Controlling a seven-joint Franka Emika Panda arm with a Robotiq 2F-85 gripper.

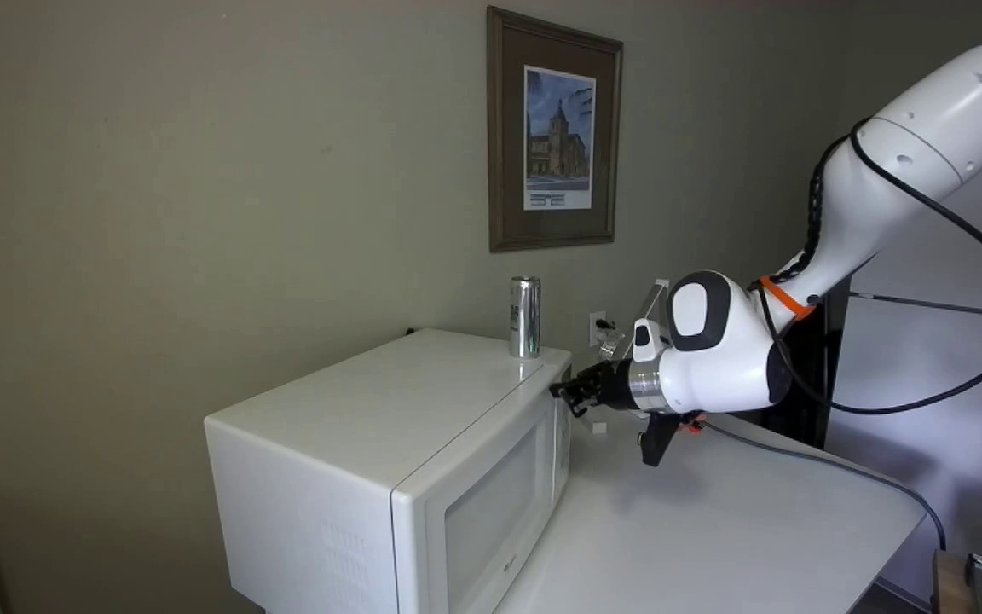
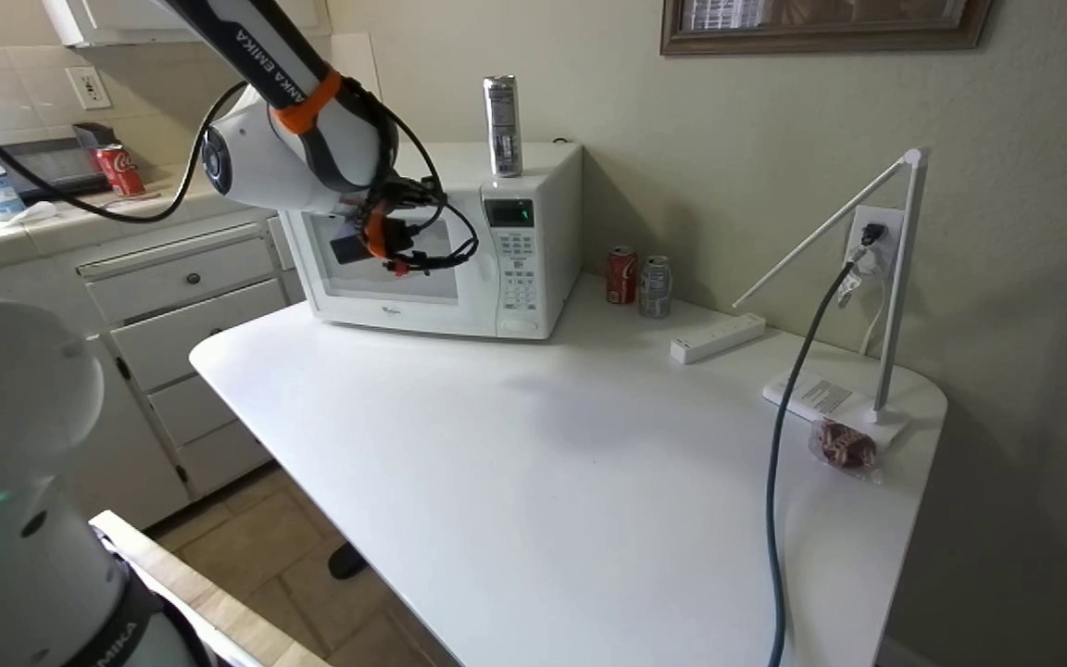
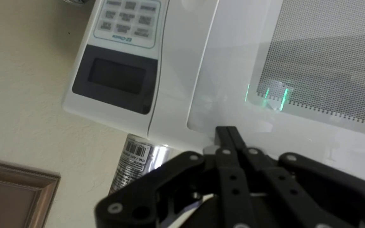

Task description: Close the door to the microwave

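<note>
Operator: Left?

Technician: The microwave (image 1: 363, 401) stands on the table (image 1: 696, 512); its door (image 1: 491, 503) sits flush at the front.

Operator: Next, rightward?

Technician: A silver can (image 1: 525, 317) stands on top. The end effector (image 1: 566, 401), fingertips (image 3: 222, 136) together, is near the door's upper edge.

The microwave (image 1: 355, 426) is a large, boxy white appliance with a plain flat top, standing upright on the white table (image 2: 552, 482). Its white door (image 1: 491, 503), a rectangular front panel with a big greyish window (image 3: 325, 63), looks closed: only a thin, even seam shows along its top edge and, in the wrist view, just a narrow line parts it from the control panel (image 3: 119, 53) beside it.
</note>
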